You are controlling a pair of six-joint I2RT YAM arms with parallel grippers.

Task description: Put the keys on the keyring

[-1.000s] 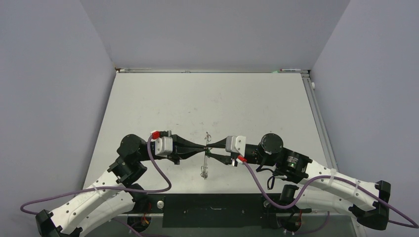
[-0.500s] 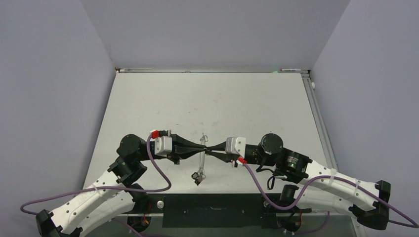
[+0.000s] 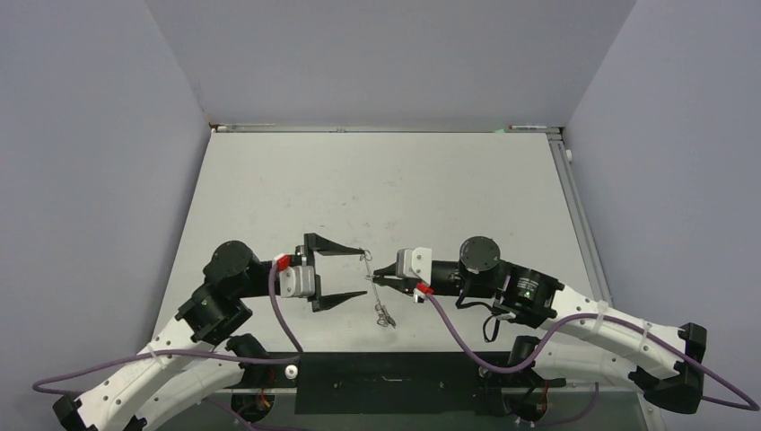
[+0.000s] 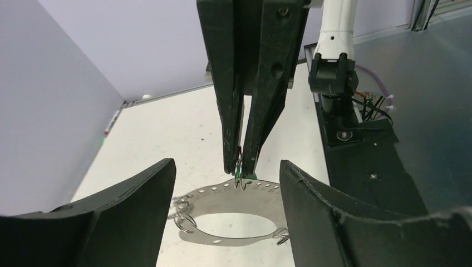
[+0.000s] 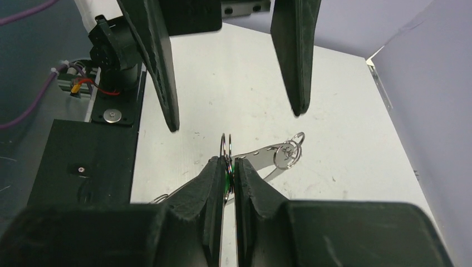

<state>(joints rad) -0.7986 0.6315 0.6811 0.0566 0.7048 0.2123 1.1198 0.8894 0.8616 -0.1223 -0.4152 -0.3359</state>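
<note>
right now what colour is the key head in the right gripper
Green key head, pinched in the right gripper; clearest in right wrist view.

The scuffed white table [image 3: 467, 197] lies below the keyring [image 4: 220, 192], with no contact.

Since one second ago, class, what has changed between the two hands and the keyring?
The left hand let go, opened wide and drew back to the left. The right hand edged slightly left, and the keyring now dangles from it alone. Also changed: the right hand has closed on the keyring.
</note>
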